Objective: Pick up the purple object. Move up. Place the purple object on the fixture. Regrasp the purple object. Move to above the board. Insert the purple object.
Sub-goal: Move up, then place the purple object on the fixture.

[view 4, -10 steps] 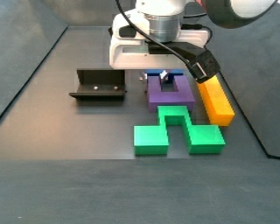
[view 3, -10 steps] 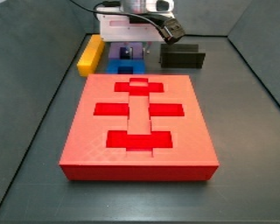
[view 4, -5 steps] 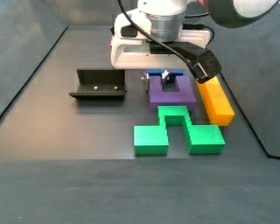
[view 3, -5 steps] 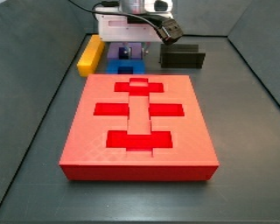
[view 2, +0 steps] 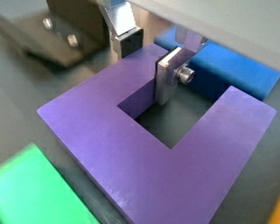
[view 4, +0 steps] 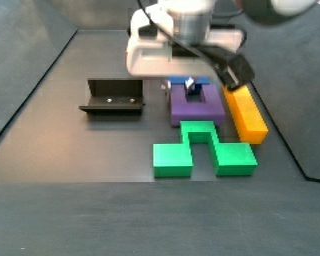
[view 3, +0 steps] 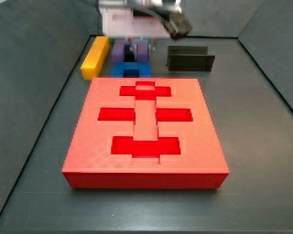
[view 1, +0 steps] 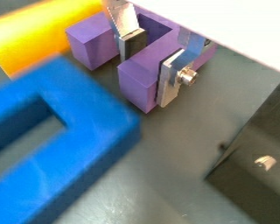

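Note:
The purple object (view 4: 196, 110), a U-shaped block, lies between the yellow bar and the fixture (view 4: 109, 97), a black open holder. My gripper (view 4: 190, 85) is straight over it. In both wrist views the fingers straddle one prong: one finger (view 1: 175, 74) is on its outer face and the other finger (view 1: 129, 26) is in the slot. The gripper (view 1: 152, 48) is shut on the purple object (view 1: 143, 74), which also shows in a wrist view (view 2: 108, 122). The red board (view 3: 146, 128) lies in front. The fixture (view 3: 190, 59) stands behind its far right corner.
A yellow bar (view 4: 244, 113) lies beside the purple object and a green notched block (view 4: 200, 148) lies just beyond its far end. A blue block (view 3: 131, 66) sits between the purple object and the board. Dark walls enclose the floor.
The gripper has risen slightly and is blurred by motion. The purple object has shifted a little with it.

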Robot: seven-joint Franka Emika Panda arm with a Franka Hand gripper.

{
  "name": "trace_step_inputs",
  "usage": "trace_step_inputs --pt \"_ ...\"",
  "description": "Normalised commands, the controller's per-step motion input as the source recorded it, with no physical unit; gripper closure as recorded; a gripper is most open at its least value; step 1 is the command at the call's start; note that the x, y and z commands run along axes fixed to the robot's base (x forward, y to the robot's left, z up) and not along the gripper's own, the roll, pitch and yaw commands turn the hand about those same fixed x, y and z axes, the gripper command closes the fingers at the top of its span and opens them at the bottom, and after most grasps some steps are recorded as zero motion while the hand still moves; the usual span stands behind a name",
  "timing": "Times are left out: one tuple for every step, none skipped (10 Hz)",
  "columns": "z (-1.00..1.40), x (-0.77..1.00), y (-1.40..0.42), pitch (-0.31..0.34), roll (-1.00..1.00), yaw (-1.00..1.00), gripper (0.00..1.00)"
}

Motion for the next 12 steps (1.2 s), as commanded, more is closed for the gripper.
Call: trace_step_inputs --pt "0.64 -0.04 -0.03 0.021 -0.02 0.04 1.00" --pt "0.17 -0.01 -0.01 -0.012 -0.04 0.02 1.00" --pt "-0.03 0.00 0.00 0.000 0.00 0.00 1.00" --pt "0.23 0.03 -0.05 0.177 0.19 0.00 1.00" --pt "0.97 0.34 0.00 0.377 0.00 0.00 1.00" --pt "1.00 0.47 0.00 0.357 -0.03 0.00 1.00" --pt "1.00 0.61 0.00 0.351 -0.07 0.00 1.00" --pt "0.62 0.90 0.00 0.534 0.01 0.00 1.00" --pt "0.38 0.69 0.07 0.269 0.05 -0.29 1.00" --pt "0.44 0.72 0.06 0.140 0.00 -0.34 1.00" --pt "0.31 0.84 0.02 0.051 -0.26 -0.36 1.00" --pt "0.23 0.80 0.00 0.000 -0.73 -0.38 1.00"
